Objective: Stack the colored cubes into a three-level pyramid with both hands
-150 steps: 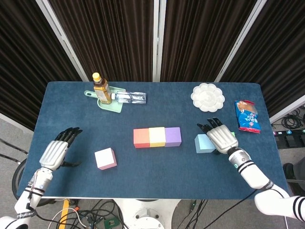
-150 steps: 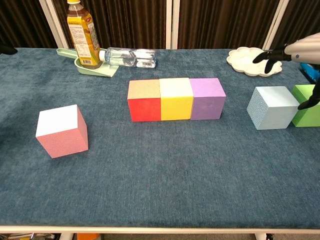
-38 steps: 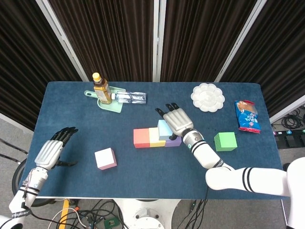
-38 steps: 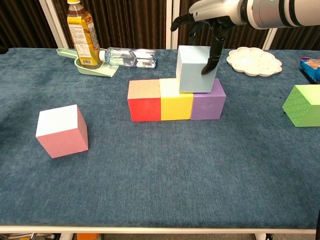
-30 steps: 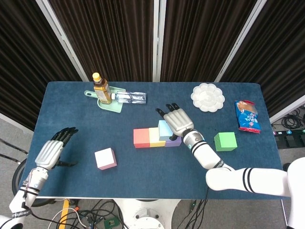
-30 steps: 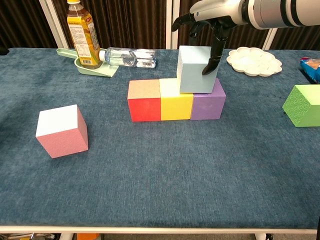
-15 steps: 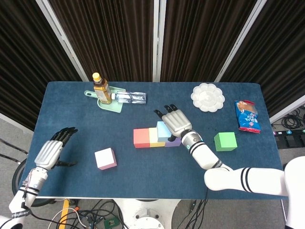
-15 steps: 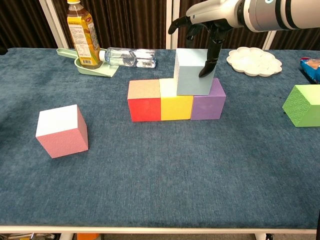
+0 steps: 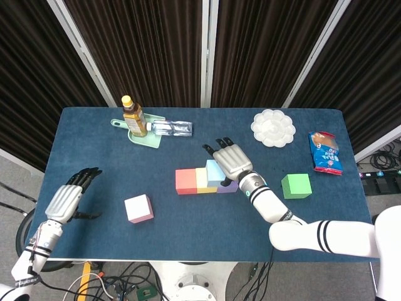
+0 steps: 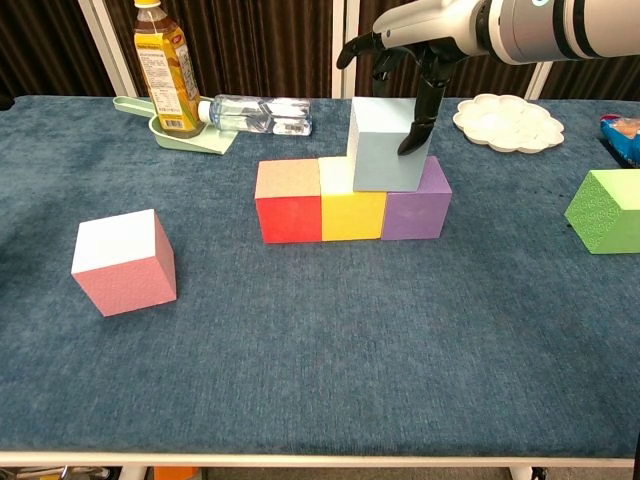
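Left hand (image 9: 64, 202) hovers near the table's (image 10: 330, 370) front edge, fingers apart, holding nothing; pink cube (image 10: 124, 262) sits just beside it. Mid-table: red cube (image 10: 287, 202), yellow cube (image 10: 352, 207), purple cube (image 10: 416, 204) touch in a row. Right hand (image 9: 230, 162) grips light-blue cube (image 10: 385, 145) atop the yellow-purple seam; green cube (image 10: 606, 210) well apart.

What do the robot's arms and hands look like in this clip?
Both hands, left hand and right hand, have silver-grey ribbed backs and black fingers. The arms are glossy white with black bands near the wrists and along the forearms.
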`<state>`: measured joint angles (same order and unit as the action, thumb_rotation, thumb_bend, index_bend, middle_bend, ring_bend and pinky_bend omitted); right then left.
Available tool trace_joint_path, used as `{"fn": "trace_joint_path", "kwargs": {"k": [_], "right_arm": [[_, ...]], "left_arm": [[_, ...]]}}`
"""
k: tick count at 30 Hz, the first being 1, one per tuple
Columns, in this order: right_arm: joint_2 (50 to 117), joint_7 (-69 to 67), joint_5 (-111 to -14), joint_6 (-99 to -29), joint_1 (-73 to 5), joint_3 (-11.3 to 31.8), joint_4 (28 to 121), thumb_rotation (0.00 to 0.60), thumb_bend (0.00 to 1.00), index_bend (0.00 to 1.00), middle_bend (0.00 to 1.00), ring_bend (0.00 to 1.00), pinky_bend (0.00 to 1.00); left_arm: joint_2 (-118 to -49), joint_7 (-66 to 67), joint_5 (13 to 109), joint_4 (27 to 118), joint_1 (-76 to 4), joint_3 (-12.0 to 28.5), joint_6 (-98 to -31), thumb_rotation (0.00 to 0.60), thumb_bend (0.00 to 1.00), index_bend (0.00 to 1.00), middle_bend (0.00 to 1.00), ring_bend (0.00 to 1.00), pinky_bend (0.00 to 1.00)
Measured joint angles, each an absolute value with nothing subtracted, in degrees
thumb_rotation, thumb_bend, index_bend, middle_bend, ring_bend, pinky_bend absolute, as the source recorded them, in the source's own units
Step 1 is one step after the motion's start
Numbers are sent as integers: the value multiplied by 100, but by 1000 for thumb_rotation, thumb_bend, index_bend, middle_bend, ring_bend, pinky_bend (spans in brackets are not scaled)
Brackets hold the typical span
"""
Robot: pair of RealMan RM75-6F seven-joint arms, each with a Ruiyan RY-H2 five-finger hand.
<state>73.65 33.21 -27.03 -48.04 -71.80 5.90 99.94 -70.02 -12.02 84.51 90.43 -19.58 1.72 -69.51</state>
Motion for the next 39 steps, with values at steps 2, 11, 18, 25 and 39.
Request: {"fn": "trace_joint_path", "kwargs": {"k": [2,11,18,25,39], "right_arm": [[7363,3316,-2702,-4800,-7184,584,9994,600,101,0,349,11,0],[7353,3281,-2692,-4795,-7184,566,9998,600,96,0,313,1,0],[7341,3240,-2716,-4784,-7177,566,10009,600,87,0,308,0,0],[7320,3193,-2760,-4818,-7152,574,10045,600,71,0,307,0,0],[7395,3143,-2913,-4942,-7082,607,10006,600,50,0,346,0,0]], "left_arm": [[-7002,-1201,8448,9044,-1958,174,-6951,600,0,100,50,0,107],[-7002,-1211,8448,9039,-1945,167,-6958,600,0,101,50,0,107],[-7003,-1218,8449,9035,-1943,166,-6958,600,0,101,50,0,107],[-7006,-1215,8453,9030,-1946,165,-6952,600,0,101,50,0,107],[-6992,-1193,8438,9057,-1957,180,-6939,600,0,101,50,0,107]]}}
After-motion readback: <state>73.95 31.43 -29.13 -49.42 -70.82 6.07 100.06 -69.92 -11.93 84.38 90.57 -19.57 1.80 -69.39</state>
